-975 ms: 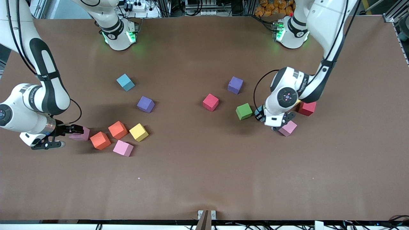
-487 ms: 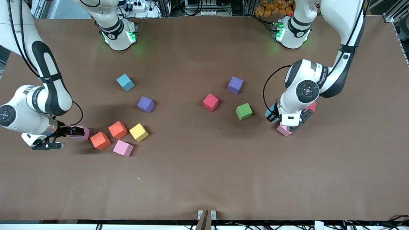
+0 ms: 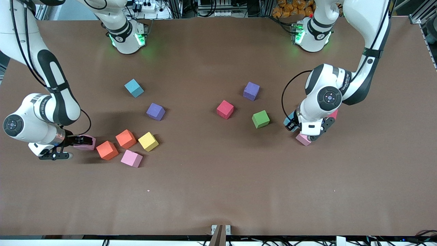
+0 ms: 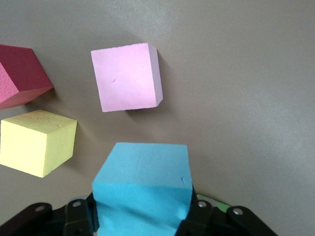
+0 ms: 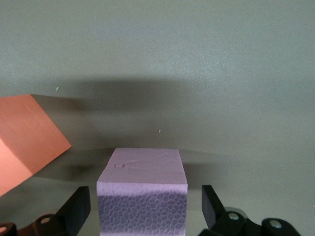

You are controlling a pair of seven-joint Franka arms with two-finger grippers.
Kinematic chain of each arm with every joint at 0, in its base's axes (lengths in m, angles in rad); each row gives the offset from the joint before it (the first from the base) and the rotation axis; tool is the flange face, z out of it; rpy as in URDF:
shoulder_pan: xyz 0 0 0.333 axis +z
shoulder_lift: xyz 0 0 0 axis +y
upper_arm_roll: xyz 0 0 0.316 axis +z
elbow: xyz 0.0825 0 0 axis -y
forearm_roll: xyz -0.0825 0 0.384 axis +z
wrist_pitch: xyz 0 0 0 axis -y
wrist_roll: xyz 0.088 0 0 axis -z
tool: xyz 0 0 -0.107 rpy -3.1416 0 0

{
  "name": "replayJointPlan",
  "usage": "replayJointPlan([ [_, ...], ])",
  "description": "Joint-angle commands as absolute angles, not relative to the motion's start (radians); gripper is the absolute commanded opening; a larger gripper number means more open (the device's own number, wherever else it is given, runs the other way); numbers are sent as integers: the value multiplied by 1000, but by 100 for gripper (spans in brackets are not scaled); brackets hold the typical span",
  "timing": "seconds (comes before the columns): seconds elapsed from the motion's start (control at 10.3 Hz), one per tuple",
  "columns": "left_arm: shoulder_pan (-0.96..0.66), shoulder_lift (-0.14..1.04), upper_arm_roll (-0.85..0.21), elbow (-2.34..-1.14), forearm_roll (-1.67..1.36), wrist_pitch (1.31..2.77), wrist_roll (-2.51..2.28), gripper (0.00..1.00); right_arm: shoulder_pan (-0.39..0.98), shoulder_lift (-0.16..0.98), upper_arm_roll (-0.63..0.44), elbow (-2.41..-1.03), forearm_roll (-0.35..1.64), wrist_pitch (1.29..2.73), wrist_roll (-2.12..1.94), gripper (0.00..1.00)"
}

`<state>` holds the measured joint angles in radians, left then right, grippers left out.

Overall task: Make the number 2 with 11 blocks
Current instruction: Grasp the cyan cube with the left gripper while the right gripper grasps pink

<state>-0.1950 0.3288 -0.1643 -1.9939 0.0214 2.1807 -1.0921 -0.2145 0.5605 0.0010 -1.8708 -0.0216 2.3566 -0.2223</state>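
2 arms bend low over the table (image 3: 218, 191), each from its own base. The left gripper (image 3: 309, 131) hangs over a pink block (image 3: 301, 139) toward the left arm's end, its fingers clamped on a blue block (image 4: 142, 182); a yellow block (image 4: 37, 141) and a dark red block (image 4: 19, 73) lie just beside that pink one. The right gripper (image 3: 73, 145) sits at the right arm's end with its fingers spread either side of another pink block (image 5: 142, 196), apart from its faces. Beside it lie 2 orange blocks (image 3: 107, 150), a yellow one (image 3: 148, 141) and a third pink one (image 3: 131, 159). No blocks touch in a digit shape; a teal block (image 3: 134, 87), 2 purple (image 3: 155, 111), a red (image 3: 225, 109) and a green (image 3: 261, 119) lie scattered mid-table.
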Motion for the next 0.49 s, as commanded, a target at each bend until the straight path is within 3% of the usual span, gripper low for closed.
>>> replayJointPlan([
  [0.0,-187,331,-166,-1977,46,2171,-1100,18,-226,574,11,-1871,-46,2379,-206,96],
  [0.39,-176,337,-167,-1967,46,2171,-1100,18,-229,584,11,-1870,-46,2402,-202,91],
])
